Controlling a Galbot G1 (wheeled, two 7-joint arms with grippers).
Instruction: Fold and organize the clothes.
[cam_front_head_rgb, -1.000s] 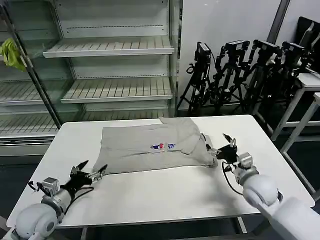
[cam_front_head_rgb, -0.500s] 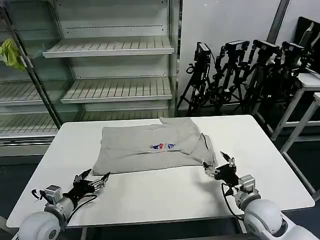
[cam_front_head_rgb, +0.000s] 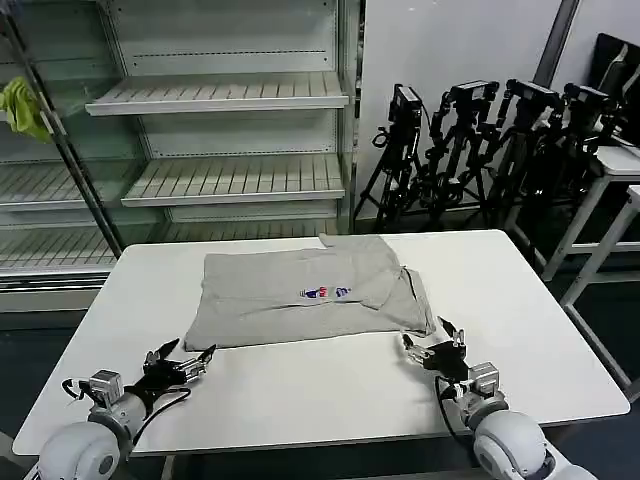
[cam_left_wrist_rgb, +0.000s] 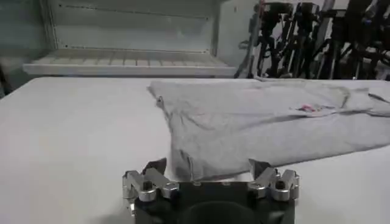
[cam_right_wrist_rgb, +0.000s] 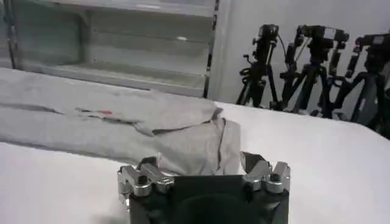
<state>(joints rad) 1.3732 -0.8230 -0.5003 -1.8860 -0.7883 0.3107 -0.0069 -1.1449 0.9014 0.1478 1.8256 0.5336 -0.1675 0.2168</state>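
Note:
The clothes are one light grey T-shirt (cam_front_head_rgb: 300, 290) with a small multicolour chest print, lying flat across the far middle of the white table (cam_front_head_rgb: 330, 390). Its right sleeve is folded in over the body. My left gripper (cam_front_head_rgb: 183, 358) rests low at the table's front left, open and empty, just short of the shirt's near left corner (cam_left_wrist_rgb: 183, 164). Near the shirt's near right corner (cam_right_wrist_rgb: 195, 146), my right gripper (cam_front_head_rgb: 432, 340) sits low at the front right, open and holding nothing. Both wrist views show the left gripper (cam_left_wrist_rgb: 208, 165) and right gripper (cam_right_wrist_rgb: 198, 161) with jaws spread wide, facing the shirt's hem.
Empty metal shelving (cam_front_head_rgb: 220, 95) stands behind the table, with a yellow-green rag (cam_front_head_rgb: 20, 105) hanging at its left. A row of black tripods (cam_front_head_rgb: 480, 140) stands at the back right. Another white table (cam_front_head_rgb: 620, 165) is at the right edge. Bare tabletop lies in front of the shirt.
My right gripper drew back from the shirt's right edge toward the table's front and slightly left. The left gripper slid back a little. The shirt stays put.

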